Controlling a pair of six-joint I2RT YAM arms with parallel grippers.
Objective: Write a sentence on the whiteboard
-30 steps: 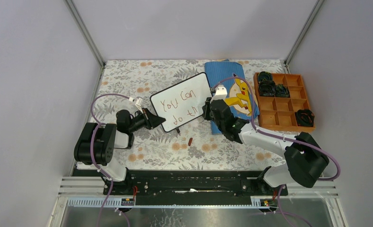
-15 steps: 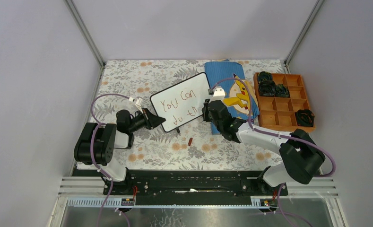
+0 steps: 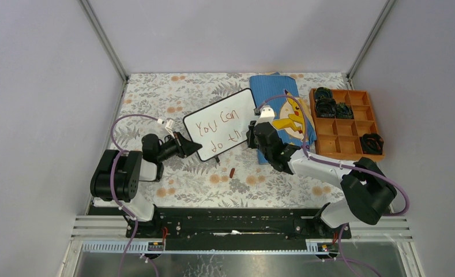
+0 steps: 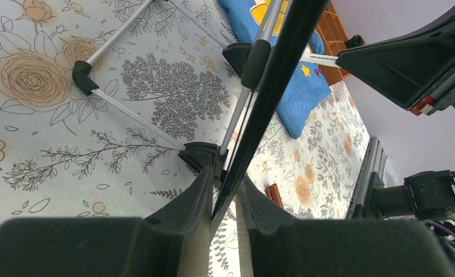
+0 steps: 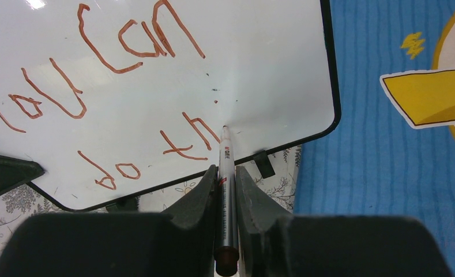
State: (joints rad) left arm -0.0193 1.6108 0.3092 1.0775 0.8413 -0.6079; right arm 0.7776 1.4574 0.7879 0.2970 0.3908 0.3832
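Between the two grippers, top view: whiteboard (image 3: pixel 222 124) propped tilted, left gripper (image 3: pixel 186 145) at its near-left corner, right gripper (image 3: pixel 252 134) at its right side. Left wrist: jaws pinch the board's rim. Right wrist: jaws clamp a marker (image 5: pixel 225 167), tip on the board beside "th" of the sentence (image 5: pixel 121 71).

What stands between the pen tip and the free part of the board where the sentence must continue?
Nothing visible. The pen, held in the right fingers, has its tip at the board just right of "th"; the white surface beyond is bare up to the rim.
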